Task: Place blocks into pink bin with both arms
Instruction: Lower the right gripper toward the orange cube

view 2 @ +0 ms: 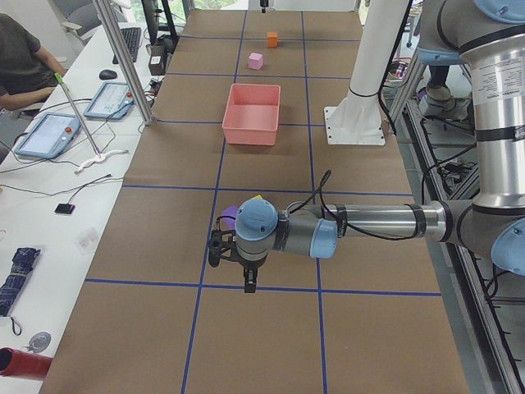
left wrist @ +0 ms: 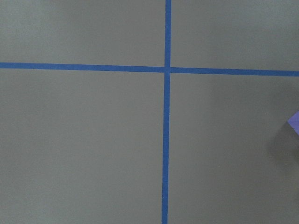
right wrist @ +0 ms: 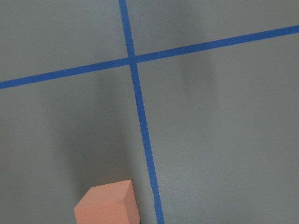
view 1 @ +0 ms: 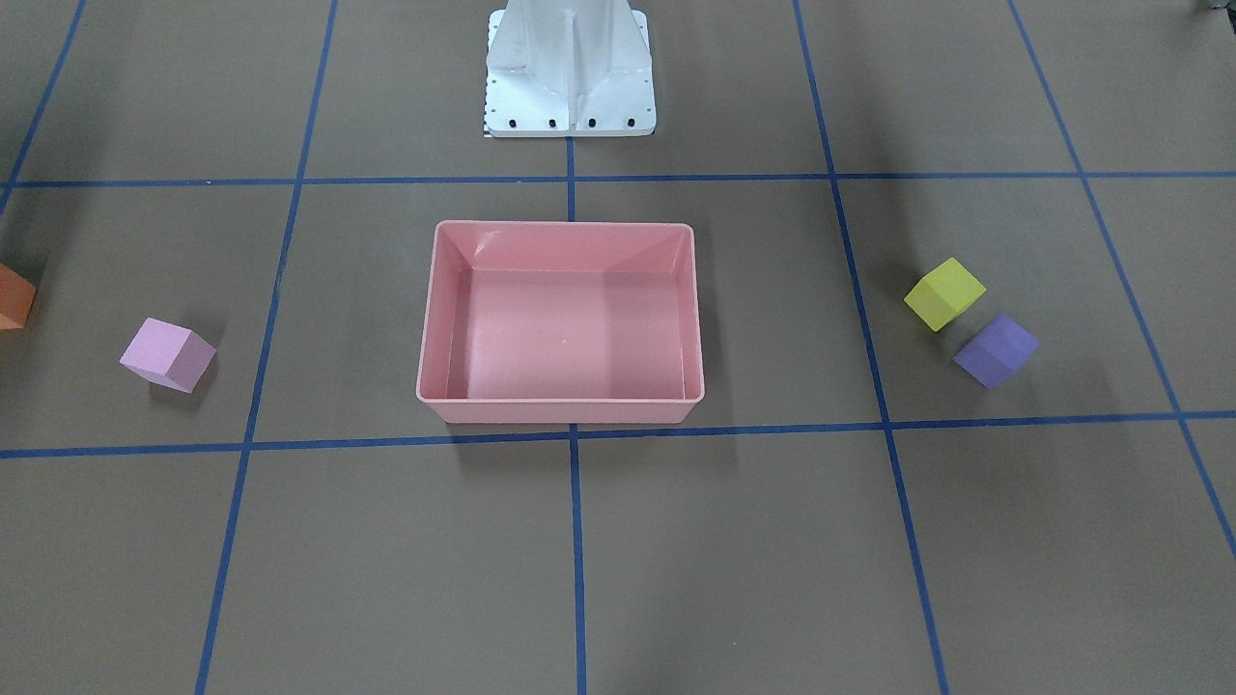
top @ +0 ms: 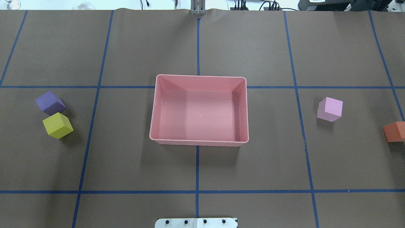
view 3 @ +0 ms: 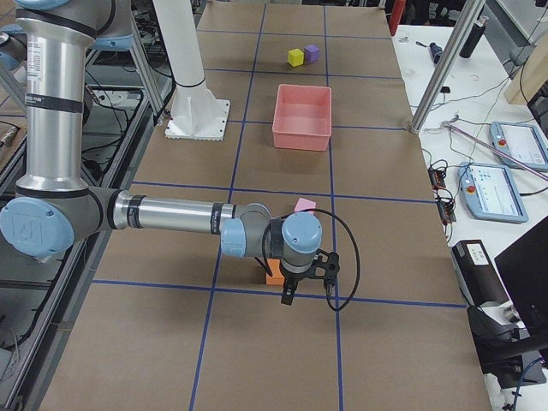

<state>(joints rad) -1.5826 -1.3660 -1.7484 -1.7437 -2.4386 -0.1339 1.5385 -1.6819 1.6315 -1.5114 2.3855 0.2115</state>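
Four matte cubes, sharp-edged, all on the brown paper-covered table (top: 253,47), outside the bin (top: 199,143). Bin: shallow salmon plastic tray, rounded corners, thin rim, smooth floor, at table centre. Purple cube (top: 50,102) & yellow cube (top: 57,125) nearly touching on robot's L side. Light pink cube (top: 330,109) & orange cube (top: 394,131) on R side, apart. L gripper (view 2: 238,267) hangs near purple/yellow pair. R gripper (view 3: 304,278) hangs just beside orange cube. Both grippers' fingers are apart.

Salmon-pink bin (top: 199,79), orange (top: 394,131), light pink (top: 330,109), yellow (top: 57,125), purple (top: 50,102) blocks, brown blue-gridded table (top: 253,164)
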